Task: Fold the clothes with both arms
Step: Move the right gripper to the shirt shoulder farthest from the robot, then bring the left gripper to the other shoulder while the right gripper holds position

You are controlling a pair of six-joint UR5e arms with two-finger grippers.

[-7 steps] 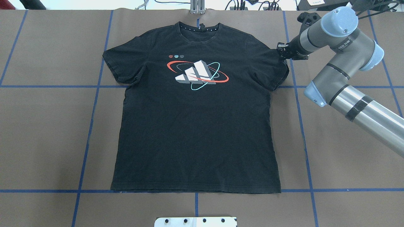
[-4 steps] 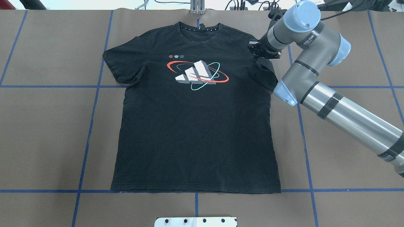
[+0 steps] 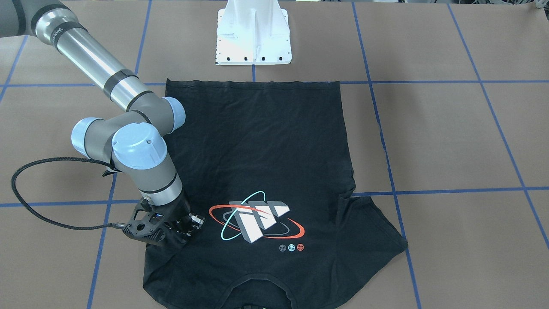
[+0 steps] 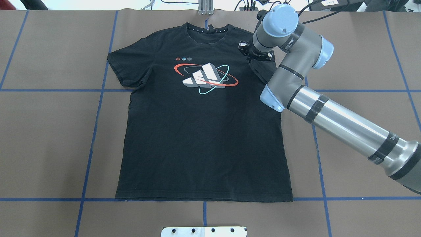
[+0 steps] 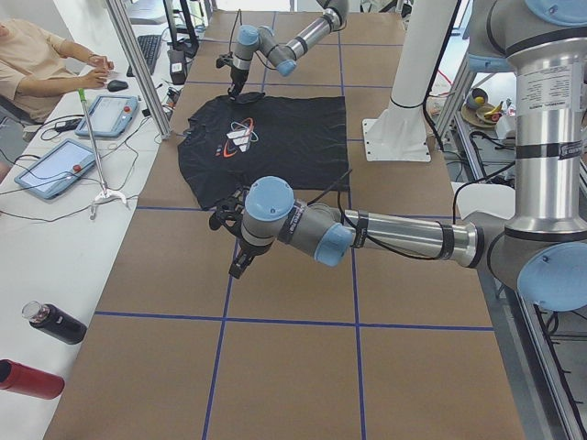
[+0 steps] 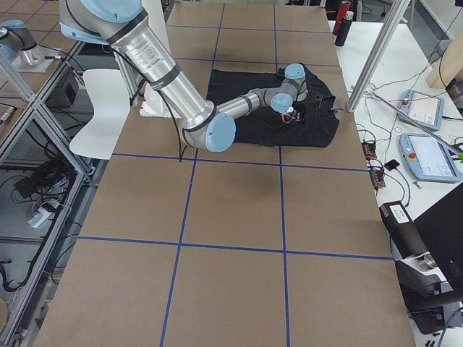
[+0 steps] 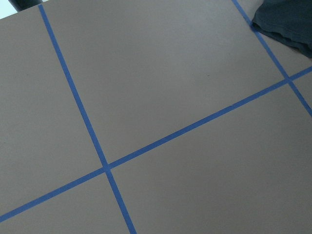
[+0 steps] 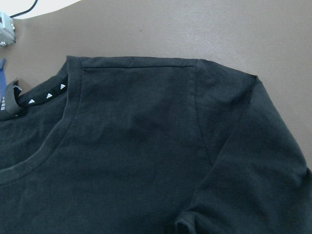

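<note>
On table (image 4: 49, 131), black T-shirt (image 4: 204, 138) flat, logo up; right claw (image 4: 251, 54) clamped on its sleeve (image 4: 264, 70); left claw (image 5: 238, 264): cannot tell.

One black T-shirt (image 4: 204, 131), two robot arms — left arm (image 5: 394, 236), right arm (image 4: 332, 113) — one white pedestal (image 3: 254, 34), two tablets (image 5: 108, 112) (image 5: 50, 165), two bottles (image 5: 53, 323) (image 5: 32, 379), one person (image 5: 37, 60).

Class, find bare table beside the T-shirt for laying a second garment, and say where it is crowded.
Bare: the table on the robot's left of the T-shirt, beside its flat sleeve and side. Crowded: the robot's right, where the right gripper sits at the shoulder and the right arm crosses the table.
</note>
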